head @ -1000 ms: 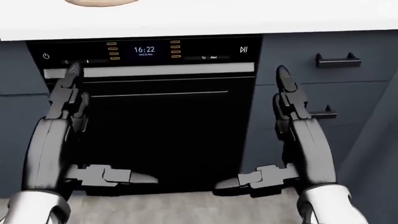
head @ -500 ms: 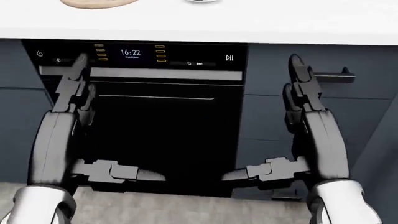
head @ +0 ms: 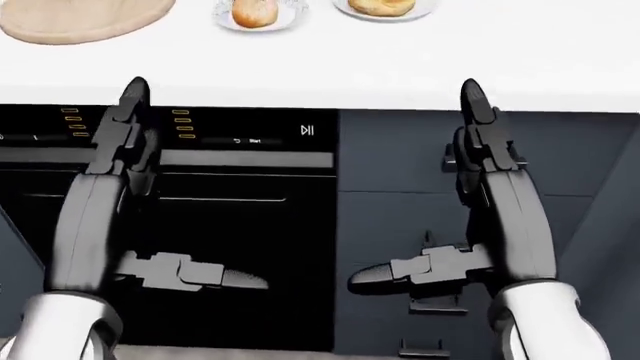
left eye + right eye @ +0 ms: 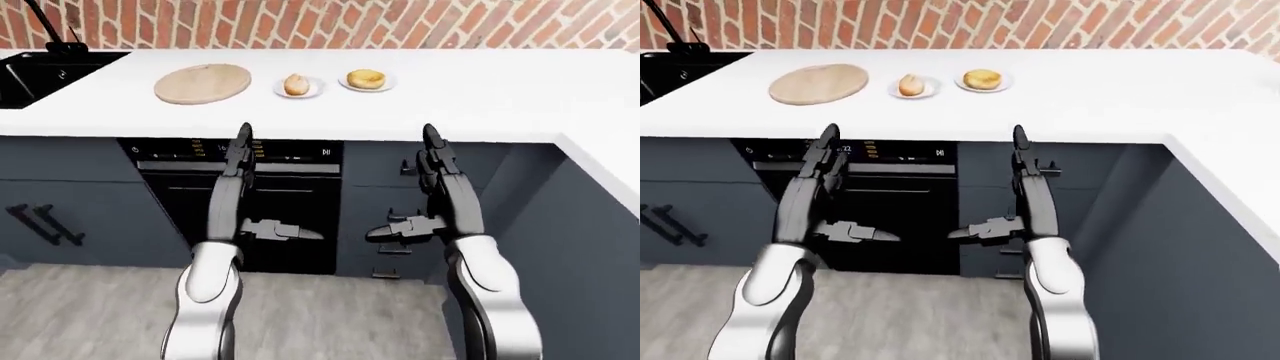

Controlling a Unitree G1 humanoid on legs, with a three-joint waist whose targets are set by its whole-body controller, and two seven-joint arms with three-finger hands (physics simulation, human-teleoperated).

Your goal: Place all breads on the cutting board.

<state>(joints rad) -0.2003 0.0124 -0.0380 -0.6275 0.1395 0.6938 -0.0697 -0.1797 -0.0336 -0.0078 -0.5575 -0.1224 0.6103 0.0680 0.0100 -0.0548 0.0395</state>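
A round wooden cutting board point(image 4: 202, 82) lies on the white counter at upper left. To its right sit a small bread roll point(image 4: 296, 84) on a white plate and a round bread point(image 4: 366, 78) on a second white plate. Both breads also show at the top of the head view, the roll point(image 3: 254, 11) and the round bread point(image 3: 380, 6). My left hand point(image 4: 243, 150) and right hand point(image 4: 432, 154) are open and empty, fingers pointing up, held below the counter edge, well short of the breads.
A black oven point(image 4: 240, 202) with a lit control panel sits under the counter ahead of my hands. Grey cabinet doors point(image 4: 60, 202) flank it. A dark sink point(image 4: 40, 71) is at far left. The counter turns along the right point(image 4: 610, 172). A brick wall point(image 4: 320, 22) backs it.
The camera has moved: the head view shifted so the oven slid left and down, and the two plated breads and board came into view at the top. Both hands stay open and raised.
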